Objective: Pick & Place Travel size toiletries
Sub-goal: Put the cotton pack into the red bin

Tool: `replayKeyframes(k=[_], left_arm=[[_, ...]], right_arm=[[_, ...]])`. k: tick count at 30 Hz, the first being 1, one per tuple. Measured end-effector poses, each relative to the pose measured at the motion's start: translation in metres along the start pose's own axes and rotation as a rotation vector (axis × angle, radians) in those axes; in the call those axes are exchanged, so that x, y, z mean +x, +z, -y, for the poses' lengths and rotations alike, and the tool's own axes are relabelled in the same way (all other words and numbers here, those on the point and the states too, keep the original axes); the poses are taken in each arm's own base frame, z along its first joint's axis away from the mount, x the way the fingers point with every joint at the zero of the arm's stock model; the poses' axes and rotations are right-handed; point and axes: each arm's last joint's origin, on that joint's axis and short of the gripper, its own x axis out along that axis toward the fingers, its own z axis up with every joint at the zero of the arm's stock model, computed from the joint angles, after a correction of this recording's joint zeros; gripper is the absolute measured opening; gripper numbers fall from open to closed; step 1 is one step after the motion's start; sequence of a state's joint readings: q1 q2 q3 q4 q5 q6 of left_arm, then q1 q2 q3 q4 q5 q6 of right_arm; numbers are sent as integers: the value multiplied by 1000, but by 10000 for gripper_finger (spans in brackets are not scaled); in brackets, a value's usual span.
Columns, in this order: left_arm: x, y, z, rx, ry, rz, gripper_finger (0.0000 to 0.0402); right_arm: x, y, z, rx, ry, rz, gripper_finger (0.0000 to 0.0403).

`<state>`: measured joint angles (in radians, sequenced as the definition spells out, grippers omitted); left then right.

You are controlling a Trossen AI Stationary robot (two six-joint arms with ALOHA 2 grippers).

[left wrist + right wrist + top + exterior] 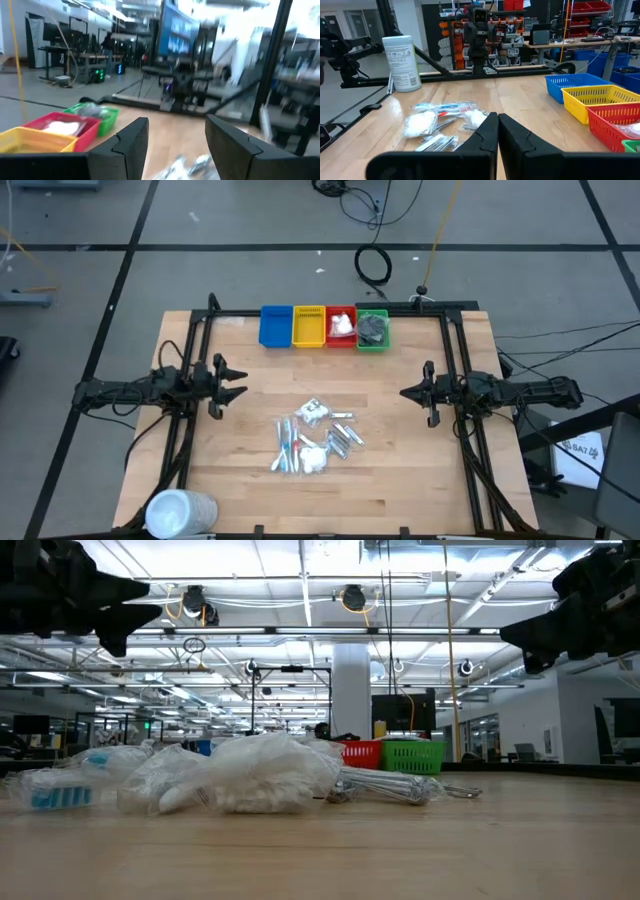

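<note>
My table (400, 480) is the biggest thing here, and the white cylinder (180, 512) stands at its near left corner; my right wrist view alone shows the printed label on it (402, 61). Four bins sit in a row at the far edge: blue (276, 326), yellow (307, 326), red (341, 326) with white packets in it, and green (373, 329) with dark discs in it. The toiletries (312, 437) lie heaped in the middle of the table, between my two arms and well apart from the bins. From above, the sticks (286, 446) run with their long axes roughly near-to-far, while the silver tubes (343, 439) lie mostly diagonally. The low view shows a lumpy pile of clear wrap and the silver tubes, not these directions. My left gripper (232, 383) hovers left of the heap, fingers apart, holding nothing. My right gripper (408, 393) hovers to the right, fingers pressed together, empty.
</note>
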<state>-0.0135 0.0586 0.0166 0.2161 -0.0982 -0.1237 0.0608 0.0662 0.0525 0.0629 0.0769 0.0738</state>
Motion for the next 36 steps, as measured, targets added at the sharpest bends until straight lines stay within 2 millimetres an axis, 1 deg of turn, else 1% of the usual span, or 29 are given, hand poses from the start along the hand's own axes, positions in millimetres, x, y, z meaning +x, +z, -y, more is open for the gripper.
replayKeyframes(k=[2,9,12,14,17,21,24,26,33,36], left_arm=[[0,1,0,-40,9,14,191],[0,0,-2,-53,83,12,191],[0,0,-3,-153,97,20,191],[1,1,-2,-177,94,25,191],[6,-4,0,-176,101,-23,191],[19,-10,5,-208,182,-122,191],[37,-8,13,-240,218,-225,191],[55,-4,22,-225,206,-301,191],[136,13,62,-11,81,-602,191],[168,12,75,44,80,-722,191]], right_arm=[[0,0,0,0,0,0,4],[0,0,0,0,0,0,4],[0,0,0,0,0,0,4],[0,0,0,0,0,0,4],[0,0,0,0,0,0,4],[0,0,0,0,0,0,4],[0,0,0,0,0,0,4],[0,0,0,0,0,0,4],[0,0,0,0,0,0,4],[0,0,0,0,0,0,4]])
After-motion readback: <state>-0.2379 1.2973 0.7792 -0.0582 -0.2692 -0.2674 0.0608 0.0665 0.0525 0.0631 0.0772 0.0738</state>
